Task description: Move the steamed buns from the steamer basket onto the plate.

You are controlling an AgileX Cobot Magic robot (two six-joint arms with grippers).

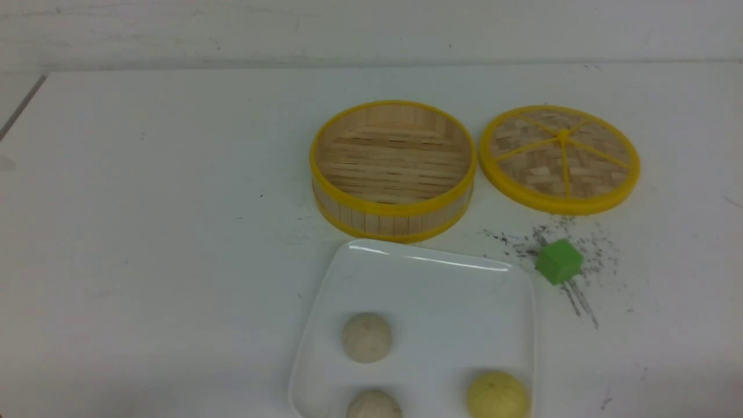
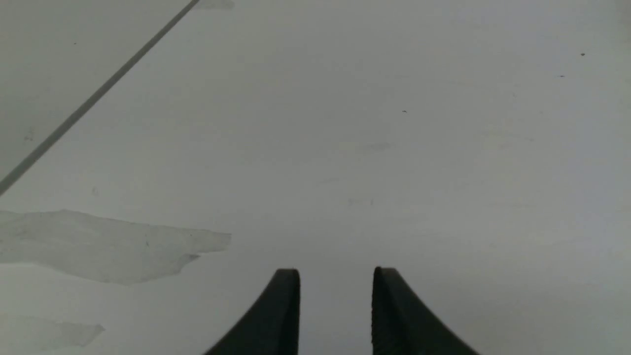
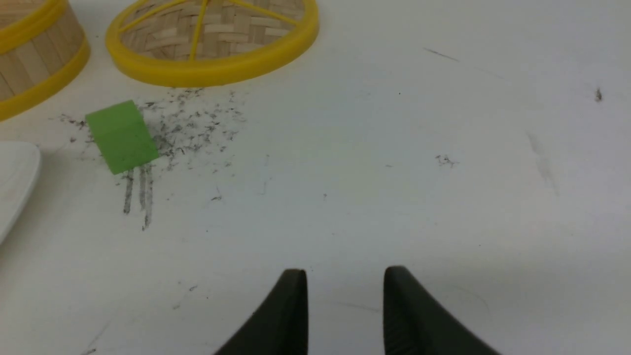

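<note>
Three steamed buns lie on the white square plate (image 1: pixel 429 278) near the table's front edge: an off-white one (image 1: pixel 366 337), a second off-white one (image 1: pixel 374 405) and a pale yellow one (image 1: pixel 497 395). Behind the plate stands the steamer basket (image 1: pixel 393 209), its slatted floor bare. Neither arm shows in the front view. My left gripper (image 2: pixel 336 271) hangs open over bare table, nothing between its black fingers. My right gripper (image 3: pixel 345 271) is open too, over table right of the plate's corner (image 3: pixel 15 172), with the basket's wall (image 3: pixel 34 64) at the frame edge.
The woven lid with yellow spokes (image 1: pixel 560 157) lies right of the basket. A green cube (image 1: pixel 558 261) sits among dark scuff marks right of the plate, also in the right wrist view (image 3: pixel 122 136) with the lid (image 3: pixel 212 44). A dark seam (image 2: pixel 93 98) crosses the table's left side.
</note>
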